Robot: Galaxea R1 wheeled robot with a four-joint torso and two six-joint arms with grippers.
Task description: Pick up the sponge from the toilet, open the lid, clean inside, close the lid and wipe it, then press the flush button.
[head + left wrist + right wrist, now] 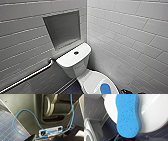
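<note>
Right wrist view: sponge (127, 115) lies on closed lid (154, 112) near its rim; right pincer (132, 138) wide or narrow, cannot tell.

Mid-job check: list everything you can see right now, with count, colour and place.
toilet: one, white, in the corner of the tiled walls.
lid: one, white, closed over the bowl.
sponge: one, blue, on the lid.
flush button: one, round, on the tank top.
grab bar: one, grey metal, on the left wall.
wall niche: one, grey, above the tank.
floor: dark blue tiles.
cable: one, blue, looped across the robot's dark body.
</note>
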